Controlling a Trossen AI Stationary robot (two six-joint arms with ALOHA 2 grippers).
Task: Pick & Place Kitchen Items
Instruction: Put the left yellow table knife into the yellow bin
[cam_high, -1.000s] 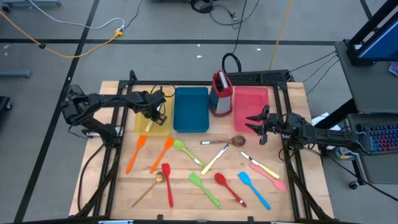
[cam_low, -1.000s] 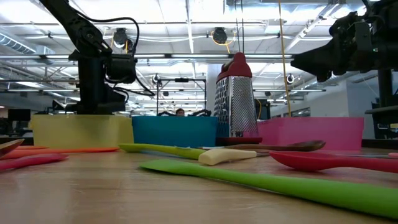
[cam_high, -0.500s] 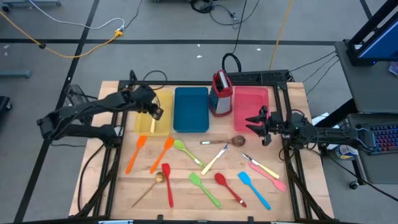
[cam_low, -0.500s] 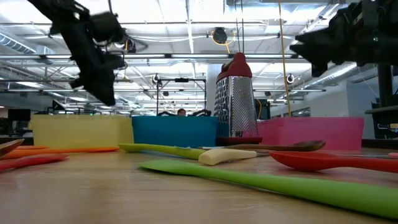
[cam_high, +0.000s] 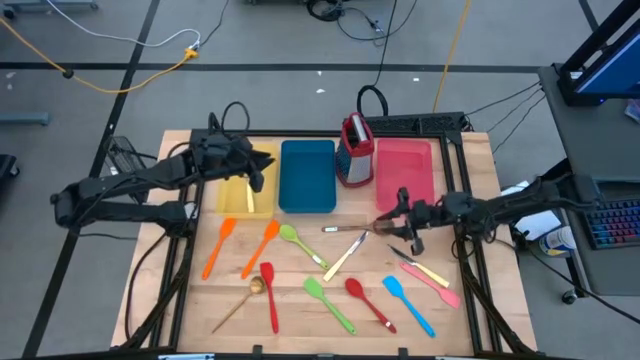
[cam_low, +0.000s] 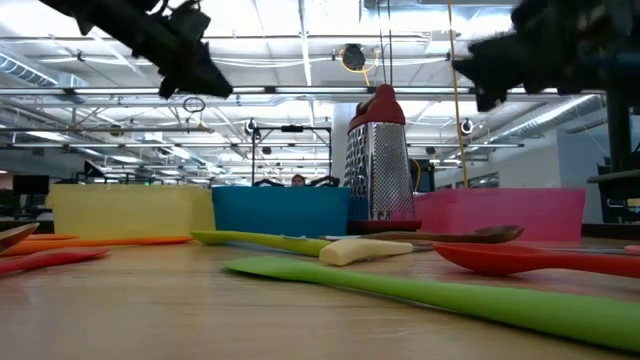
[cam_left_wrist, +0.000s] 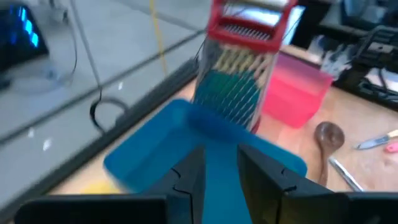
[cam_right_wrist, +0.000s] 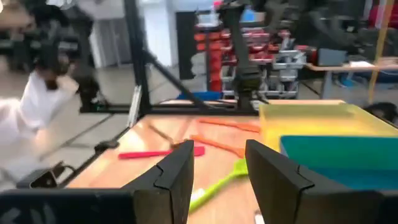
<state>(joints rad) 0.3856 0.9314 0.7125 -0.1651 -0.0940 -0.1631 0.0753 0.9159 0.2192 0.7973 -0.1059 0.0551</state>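
Note:
Many kitchen items lie loose on the wooden table: two orange spatulas (cam_high: 220, 245), a green spoon (cam_high: 300, 243), a wooden spoon (cam_high: 362, 227), a cream-handled knife (cam_high: 345, 255), and red (cam_high: 270, 295), green (cam_high: 330, 303), blue (cam_high: 408, 303) and pink (cam_high: 432, 282) ones nearer the front. My left gripper (cam_high: 262, 165) hangs open and empty above the yellow tray (cam_high: 236, 200), pointing toward the blue tray (cam_left_wrist: 155, 162). My right gripper (cam_high: 388, 225) hovers open and empty just right of the wooden spoon's bowl; between its fingers (cam_right_wrist: 177, 174) the green spoon and an orange spatula show on the table beyond.
A blue tray (cam_high: 307, 178), a red-topped metal grater (cam_high: 353, 150) and a pink tray (cam_high: 405, 170) stand in a row at the back with the yellow tray. A black frame runs along the table's left, right and far sides.
My left gripper has risen out of the yellow tray and tipped from pointing down to nearly level, facing the blue tray. My right gripper has gone from the pink tray's near edge toward the table's near edge and a little left, over the wooden spoon.

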